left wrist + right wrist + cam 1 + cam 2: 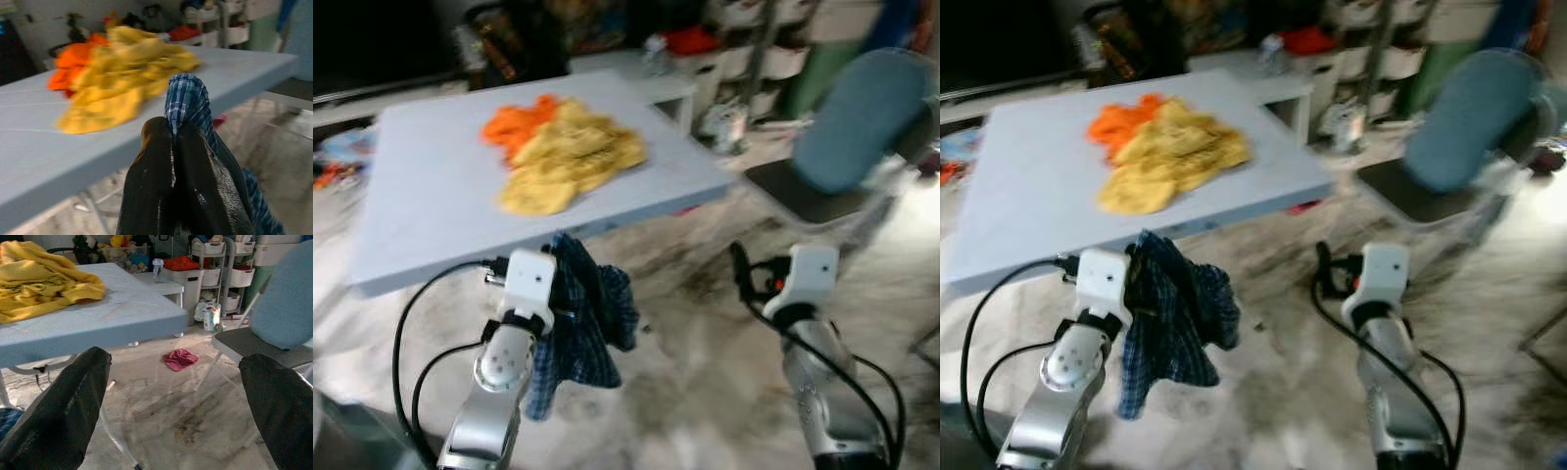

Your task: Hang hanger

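Hanger is nowhere I can make out; the left hand (173, 142) is pinching a blue plaid garment (582, 323) just off the tabletop's (431, 196) near edge. The right hand (176, 401), fingers spread wide, is holding nothing. It seems to be carrying; next needs finding somewhere to hang, and the right wrist view is showing a red cloth (180, 358) on the floor.

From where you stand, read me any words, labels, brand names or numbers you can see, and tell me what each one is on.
No text can be read in any view.
Printed can on the floor: colourful label, too small and blurred to read.
Clear bottle on the white side table: no legible label.
Storage bins on the shelves: no lettering can be made out.
Blue plaid garment in the left gripper: pattern only, no tag showing.
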Robot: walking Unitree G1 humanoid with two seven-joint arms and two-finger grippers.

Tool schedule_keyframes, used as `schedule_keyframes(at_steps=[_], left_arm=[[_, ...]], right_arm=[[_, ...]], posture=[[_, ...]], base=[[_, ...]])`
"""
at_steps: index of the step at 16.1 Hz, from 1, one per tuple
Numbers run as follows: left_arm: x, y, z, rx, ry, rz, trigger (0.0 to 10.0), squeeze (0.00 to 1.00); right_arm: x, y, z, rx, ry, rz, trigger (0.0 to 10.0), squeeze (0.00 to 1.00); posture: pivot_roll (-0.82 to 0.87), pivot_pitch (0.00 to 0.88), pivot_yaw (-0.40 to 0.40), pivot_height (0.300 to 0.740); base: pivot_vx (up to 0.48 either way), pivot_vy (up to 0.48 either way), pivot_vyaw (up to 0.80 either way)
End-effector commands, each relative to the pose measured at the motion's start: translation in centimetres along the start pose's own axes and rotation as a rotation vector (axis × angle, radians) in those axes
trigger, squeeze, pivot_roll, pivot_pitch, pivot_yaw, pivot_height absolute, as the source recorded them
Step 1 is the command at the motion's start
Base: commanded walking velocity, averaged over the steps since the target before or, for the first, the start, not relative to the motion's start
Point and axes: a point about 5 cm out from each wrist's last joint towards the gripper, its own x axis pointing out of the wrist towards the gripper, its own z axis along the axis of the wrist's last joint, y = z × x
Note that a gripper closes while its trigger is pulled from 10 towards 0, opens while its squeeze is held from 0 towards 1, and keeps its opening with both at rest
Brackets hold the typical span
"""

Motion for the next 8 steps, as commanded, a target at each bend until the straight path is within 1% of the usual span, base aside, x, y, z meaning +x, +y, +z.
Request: schedule_keyframes(at_steps=[1,2,3,4,7,8], left_arm=[[-0.02,-0.34,0.31,-0.006,-0.014,-0.005,10.0,0.0],[-0.03,-0.3,0.25,-0.007,-0.01,-0.001,10.0,0.0],[-0.01,-0.12,0.18,-0.006,-0.005,0.015,10.0,0.0],[0.04,0.11,0.02,-0.023,0.003,0.045,10.0,0.0],[0.52,-0.01,0.09,-0.08,0.013,0.069,10.0,0.0],[0.62,-0.14,0.11,-0.084,0.013,0.067,10.0,0.0]], right_arm=[[0.03,-0.48,0.13,-0.008,0.0,-0.009,10.0,0.0],[0.06,-0.43,0.13,-0.01,0.0,-0.007,10.0,0.0],[0.07,-0.37,0.15,-0.008,0.0,-0.005,10.0,0.0],[0.01,-0.34,0.09,-0.007,0.002,-0.002,10.0,0.0],[0.1,-0.36,0.06,-0.014,0.007,0.009,10.0,0.0],[0.28,-0.46,0.23,-0.018,0.004,0.011,10.0,0.0]], posture=[[-0.1,0.0,0.018,0.74],[-0.1,0.0,0.014,0.74],[-0.1,0.0,0.014,0.74],[-0.1,0.0,0.01,0.74],[-0.1,0.0,-0.001,0.74],[-0.1,0.0,-0.005,0.74]], base=[[0.0,-0.334,-0.8],[0.0,-0.255,-0.8],[0.0,0.0,-0.61],[0.0,0.0,0.0],[0.0,0.0,0.0],[0.0,0.0,0.0]])
